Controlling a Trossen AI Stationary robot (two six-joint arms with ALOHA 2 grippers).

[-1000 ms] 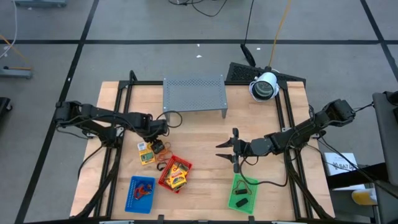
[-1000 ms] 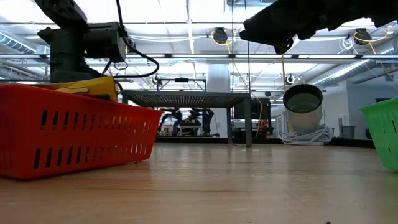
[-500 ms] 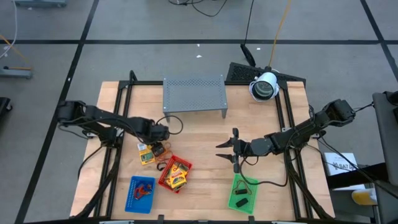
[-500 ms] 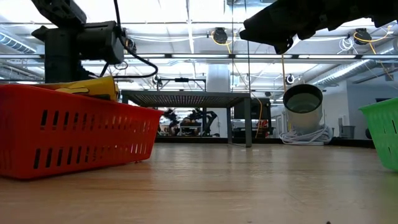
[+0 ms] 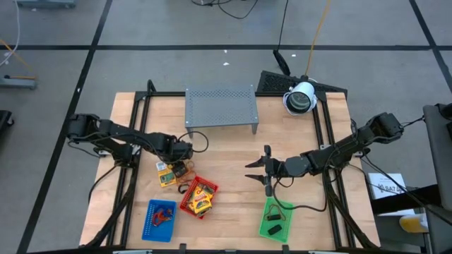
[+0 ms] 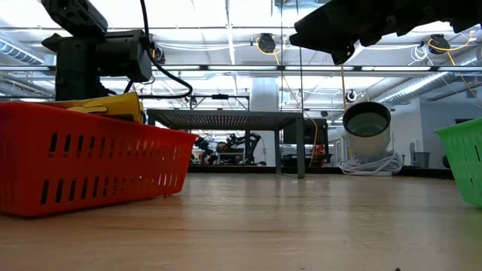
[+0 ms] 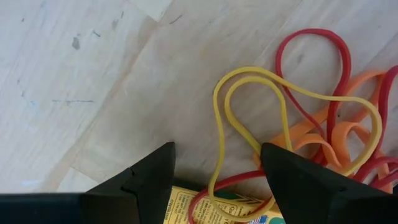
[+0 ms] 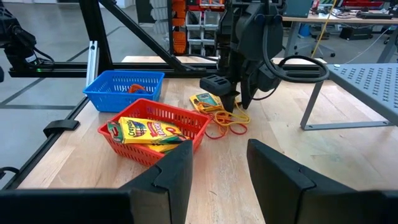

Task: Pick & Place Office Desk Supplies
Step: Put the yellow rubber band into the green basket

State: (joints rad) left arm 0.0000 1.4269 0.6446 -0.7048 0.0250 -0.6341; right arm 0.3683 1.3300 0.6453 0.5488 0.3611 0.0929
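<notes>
Item: rubber bands [image 7: 298,134], tangled on the table beside my crayon packet [image 5: 167,174]. Left gripper [image 7: 214,180] open, empty, directly above. Risk: snagging several loops together. Right gripper [image 8: 219,163] open, idle mid-table.

Wooden table [image 5: 226,152] carries three trays, grey rack [image 5: 220,107], rubber bands [image 7: 311,124], packet [image 5: 166,176].

You can read "Crayola" on the yellow packet [image 8: 151,132] lying in the red tray [image 8: 196,126]. The small print on the packet under the left gripper [image 7: 214,186] is too fine to read.
</notes>
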